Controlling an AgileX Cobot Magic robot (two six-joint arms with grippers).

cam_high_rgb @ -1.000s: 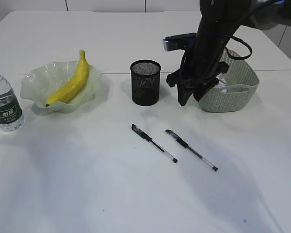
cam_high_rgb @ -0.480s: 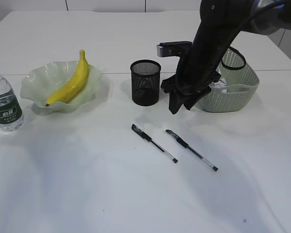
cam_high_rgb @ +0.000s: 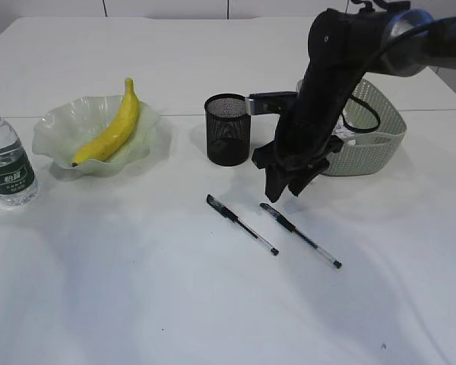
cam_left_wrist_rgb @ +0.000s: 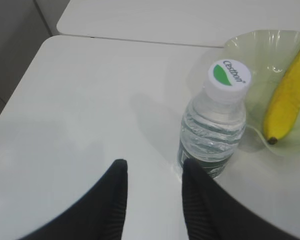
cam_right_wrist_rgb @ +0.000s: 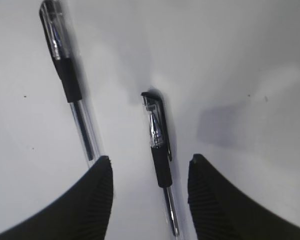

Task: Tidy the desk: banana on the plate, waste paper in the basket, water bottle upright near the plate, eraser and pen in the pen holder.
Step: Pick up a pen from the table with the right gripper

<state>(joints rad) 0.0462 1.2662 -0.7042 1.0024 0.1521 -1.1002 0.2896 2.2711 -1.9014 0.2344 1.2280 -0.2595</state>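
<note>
Fingers of the right gripper [cam_right_wrist_rgb: 149, 186] stand spread and empty, their ribbed black pads [cam_right_wrist_rgb: 97, 192] straddling the right-hand pen [cam_right_wrist_rgb: 158, 161] that lies flat on the white desk [cam_high_rgb: 137, 289]. The step in hand looks like the pen pickup: the gripper hangs above the pen's capped end, not touching it. A straight descent, then a close across the thin barrel near the dark rubber grip, seems called for; the smooth clear plastic barrel may roll or slip.

A second pen [cam_high_rgb: 241, 223] lies just beside it, roughly parallel. Behind them stands the black wire-mesh pen holder [cam_high_rgb: 228, 129], a round open cup, and to its right the pale woven-pattern basket [cam_high_rgb: 380, 137].

The left gripper [cam_left_wrist_rgb: 152, 192] also has its fingers apart, holding nothing, high above the desk and well short of the upright clear water bottle [cam_left_wrist_rgb: 215, 125] with its white and green cap. The banana [cam_high_rgb: 110, 129] already lies in the ruffled translucent green plate [cam_high_rgb: 53, 137].
</note>
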